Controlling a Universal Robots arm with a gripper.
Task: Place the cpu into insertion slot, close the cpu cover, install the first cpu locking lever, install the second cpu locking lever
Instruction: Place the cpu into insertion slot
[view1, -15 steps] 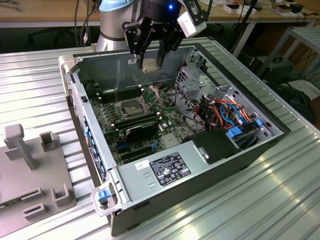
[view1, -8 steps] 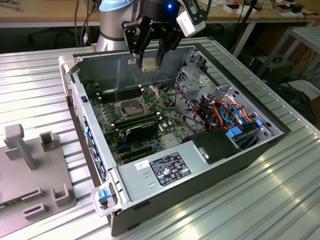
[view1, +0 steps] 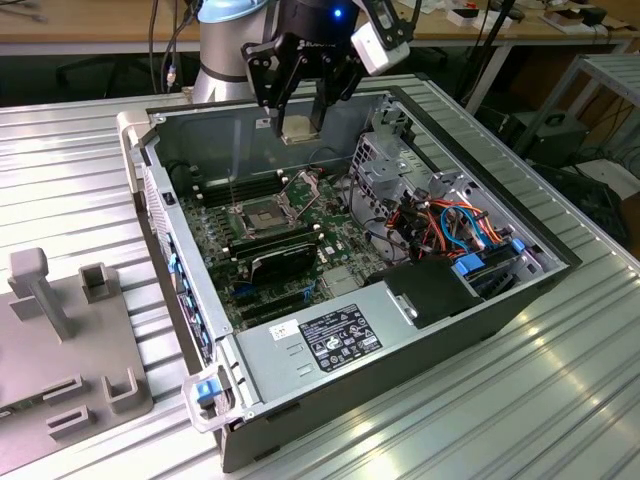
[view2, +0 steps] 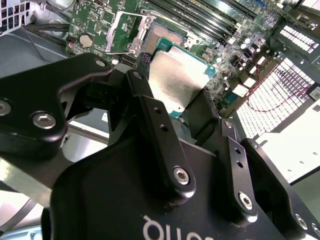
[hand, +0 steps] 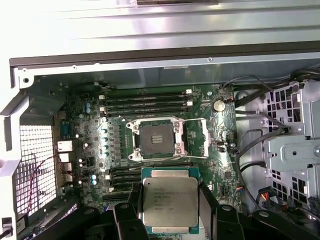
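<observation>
As I read the exterior view from its left, I first meet a grey fixture on the ribbed table, well apart from the work. Next comes the open case, with the green board lying flat inside it.

Over the far part of the case hangs my gripper, its fingers clenched on two opposite edges of the cpu. The cpu is in the air, clear of the board and roughly level.

In both wrist views the cpu has a dull silvery-grey metal top with rounded corners. There is faint print on it, and a thin green rim runs around the plate. In the exterior view it looks pale tan.

The slot lies below the gripper, a little to the exterior view's left of it. In the first wrist view the slot is a dark square in a silvery rim, its centre uncovered. The cover is swung open and lies just beside the slot. Black memory slots run along two sides of it.

Further to the exterior view's right I see a metal drive cage, then orange and blue cables.
</observation>
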